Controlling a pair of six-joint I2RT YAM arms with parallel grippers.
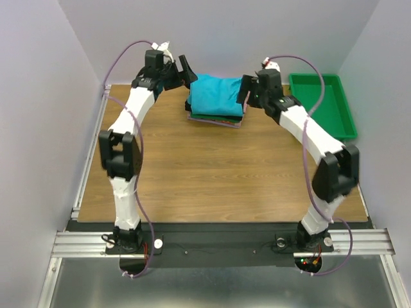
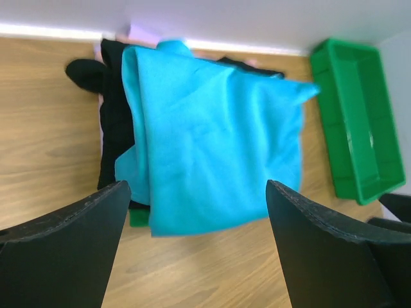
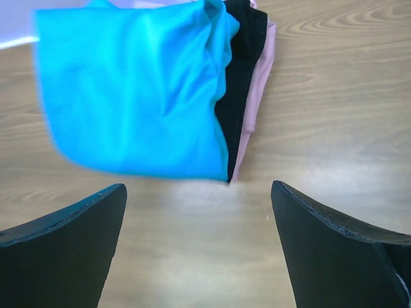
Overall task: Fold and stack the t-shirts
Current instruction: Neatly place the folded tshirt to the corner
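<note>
The left hand [image 2: 196,192] stands wide open with nothing in it, hanging just off the nine o'clock side of the pile. The right hand [image 3: 198,186] is just as wide and just as empty, at the three o'clock side. Between them the teal t-shirt [image 1: 218,95] lies folded, a bit rumpled, on top of the black shirt [image 2: 115,122], with a pink shirt [image 3: 260,77] and a sliver of green shirt [image 2: 138,218] showing underneath. The pile sits at twelve o'clock on the bench [image 1: 212,173], the green tray [image 1: 324,102] off at two o'clock. I'd judge this cloth light, limp and not fragile: it will sag and unfold if lifted by one layer. Pinch the folded edges at both ends, through all layers, so the pile beneath does not drag askew.
</note>
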